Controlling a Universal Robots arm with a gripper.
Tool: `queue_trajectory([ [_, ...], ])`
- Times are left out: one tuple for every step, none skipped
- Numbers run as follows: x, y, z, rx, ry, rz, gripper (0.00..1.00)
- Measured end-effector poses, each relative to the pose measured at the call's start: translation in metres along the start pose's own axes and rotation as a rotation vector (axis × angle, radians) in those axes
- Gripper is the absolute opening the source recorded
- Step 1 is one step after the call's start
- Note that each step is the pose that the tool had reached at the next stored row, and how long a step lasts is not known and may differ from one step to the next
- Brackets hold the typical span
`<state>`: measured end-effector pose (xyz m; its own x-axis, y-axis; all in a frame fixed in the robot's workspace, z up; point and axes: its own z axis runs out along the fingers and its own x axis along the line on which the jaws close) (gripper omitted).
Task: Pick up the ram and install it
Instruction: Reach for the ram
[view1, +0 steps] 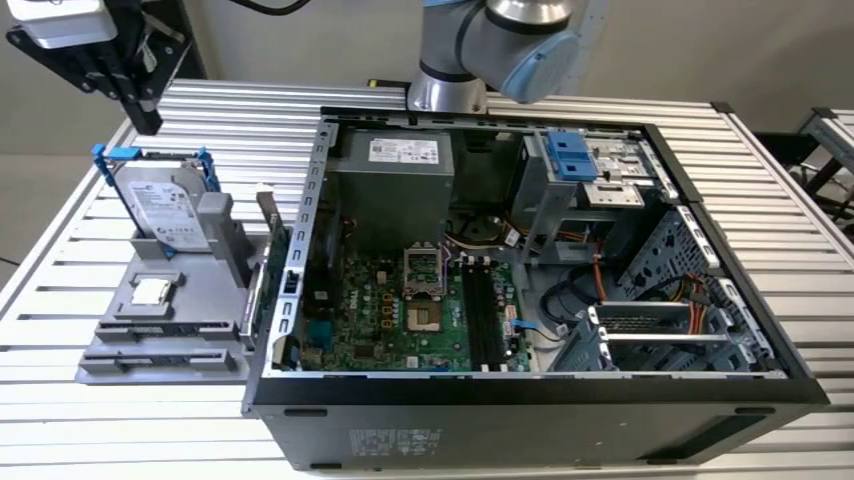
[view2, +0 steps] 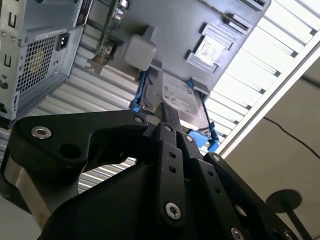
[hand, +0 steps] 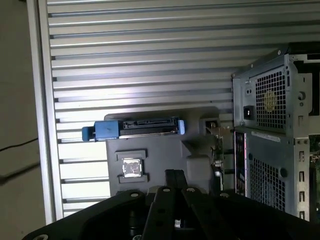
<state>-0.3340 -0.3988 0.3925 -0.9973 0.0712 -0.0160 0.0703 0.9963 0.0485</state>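
Ribbed metal table (view1: 774, 180) carrying an open computer case (view1: 534, 420); the ram (view1: 279, 285) stands on edge in a grey holder (view1: 147, 345) just beside the case, while the gripper (hand: 174, 172) hangs apart from it, jaws together, empty

We see soft, even light from above in the exterior view. The slatted tabletop (view1: 761, 190) reads pale and bright, while the open computer case (view1: 534, 410) keeps dim shadow in its deeper corners. In the second wrist view the far slats burn out to white glare, and the gripper (view2: 161, 107) is a near-black mass with only a faint sheen. In the first wrist view a bright band crosses the slats, which turn greyer above it.
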Motion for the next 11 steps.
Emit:
queue_trajectory([
  [0.0024,-0.0002,0.0,0.0,0.0,0.0,0.0],
  [0.0042,-0.0003,-0.0001,-0.0001,0.0,0.0,0.0],
  [0.0061,-0.0004,-0.0001,0.0,0.0,0.0,0.0],
  [0.0079,-0.0005,-0.0001,0.0,0.0,0.0,0.0],
  [0.0096,-0.0007,-0.0001,-0.0001,0.0,0.0,0.0],
  [0.0113,-0.0008,-0.0002,0.0,0.0,0.0,0.0],
  [0.0133,-0.0009,-0.0002,0.0,0.0,0.0,0.0],
  [0.0152,-0.0011,-0.0002,-0.0001,0.0,0.0,0.0],
  [0.0172,-0.0012,-0.0003,0.0,0.0,0.0,0.0],
  [0.0194,-0.0014,-0.0004,0.0,0.0001,0.0,0.0],
  [0.0217,-0.0015,-0.0004,0.0,0.0001,0.0,0.0],
])
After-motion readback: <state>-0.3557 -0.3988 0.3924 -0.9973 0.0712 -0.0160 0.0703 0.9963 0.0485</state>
